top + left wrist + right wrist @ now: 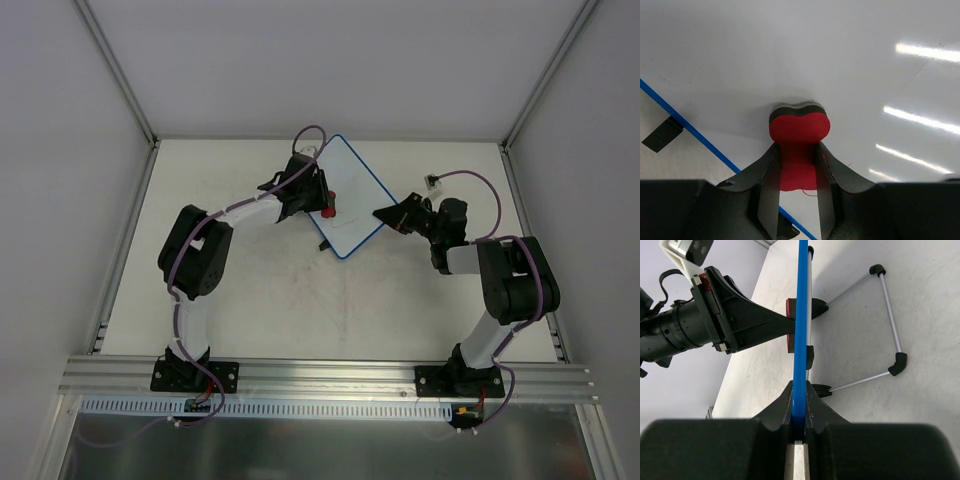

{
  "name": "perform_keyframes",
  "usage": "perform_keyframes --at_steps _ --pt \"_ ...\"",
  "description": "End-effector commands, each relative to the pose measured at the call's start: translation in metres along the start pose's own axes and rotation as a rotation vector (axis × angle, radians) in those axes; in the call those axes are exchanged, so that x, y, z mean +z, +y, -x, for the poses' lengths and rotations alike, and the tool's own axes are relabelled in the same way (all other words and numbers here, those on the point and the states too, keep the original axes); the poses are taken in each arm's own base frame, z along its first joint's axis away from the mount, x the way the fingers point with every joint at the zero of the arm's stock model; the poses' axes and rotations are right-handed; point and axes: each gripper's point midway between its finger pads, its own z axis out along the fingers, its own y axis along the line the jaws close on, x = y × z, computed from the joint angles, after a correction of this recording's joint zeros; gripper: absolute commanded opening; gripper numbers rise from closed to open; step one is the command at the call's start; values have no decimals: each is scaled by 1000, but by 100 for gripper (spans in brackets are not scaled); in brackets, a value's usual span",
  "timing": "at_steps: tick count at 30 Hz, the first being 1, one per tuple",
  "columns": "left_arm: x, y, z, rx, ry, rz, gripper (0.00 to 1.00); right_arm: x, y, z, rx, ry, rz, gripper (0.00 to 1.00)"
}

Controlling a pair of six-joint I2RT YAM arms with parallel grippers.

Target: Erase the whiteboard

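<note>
Plain white tabletop inside a grey-walled booth, nothing fancy. The small white rectangular whiteboard with the thin blue rim sits toward the far middle of the table. It's propped on its thin metal wire stand with black corner pieces, not lying flat, though I can't say how steep the lean is.

The left gripper is clamped on a small red foam eraser block, squeezing it hard enough that it bulges, and the block is pressed against the board's face. The right gripper is pinched onto the blue rim, steadying the board.

What worries me: the right claw only has that skinny edge. A hard sideways wipe could make the board twist or slide out of the jaws, or the stand could skid. The squashed eraser could also pop out.

Both wrists are close together at the board, so long strokes risk a bump. A black tab on the near edge could catch the eraser.
</note>
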Motion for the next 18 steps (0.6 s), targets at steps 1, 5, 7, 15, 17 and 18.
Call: perform_keyframes --at_steps 1,5,7,15,17,18 --pt "17 8 -88 204 211 67 0 1 31 -2 -88 31 125 0" --pt "14 -25 -104 325 232 -16 0 2 30 -2 -84 32 129 0" --pt "12 -31 -109 370 239 -36 0 2 30 -2 -80 33 130 0" --pt "-2 -69 -131 561 256 -147 0 2 31 -1 -82 32 133 0" --pt "-7 -81 -138 601 274 -209 0 2 31 -1 -82 35 135 0" --pt "-9 -84 -140 610 283 -231 0 2 31 -2 -81 35 134 0"
